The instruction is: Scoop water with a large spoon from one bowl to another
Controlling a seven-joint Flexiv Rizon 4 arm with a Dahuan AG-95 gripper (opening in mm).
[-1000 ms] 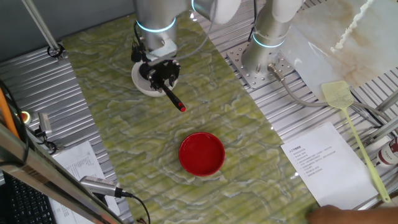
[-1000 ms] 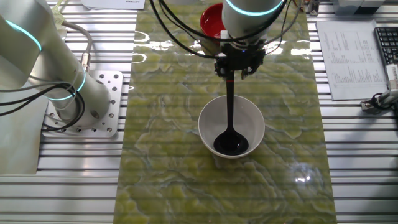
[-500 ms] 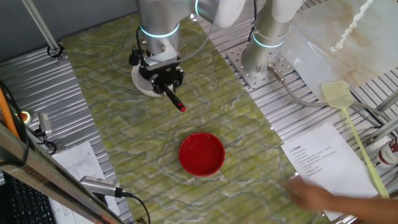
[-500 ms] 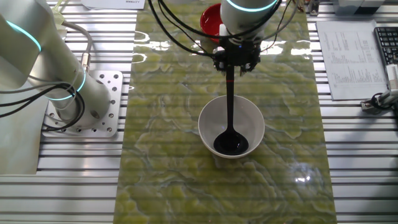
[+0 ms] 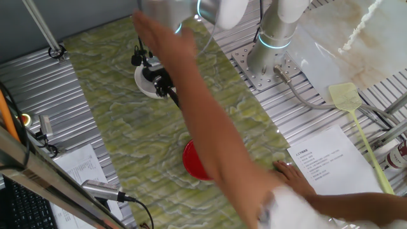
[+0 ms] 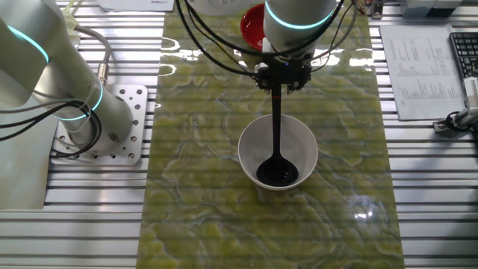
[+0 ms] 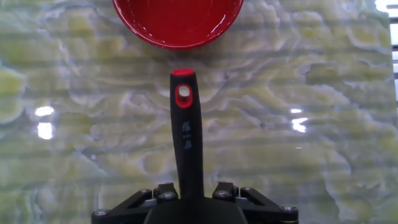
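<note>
one pincer (image 6: 282, 75) pinching large spoon (image 6: 276, 153) at handle; scoop below it, inside white bowl (image 6: 301, 142).

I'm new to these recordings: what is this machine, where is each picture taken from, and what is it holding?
It is a robot arm whose two-finger gripper is closed on the thin handle of a black ladle. Two pictures come from fixed cameras on different sides of the green marbled table; the third looks along the fingers from the hand. The ladle's scoop sits inside the round white bowl. A glossy red bowl lies beyond the handle's red tip. In one fixed view, a person's blurred bare arm reaches across and hides much.
</note>
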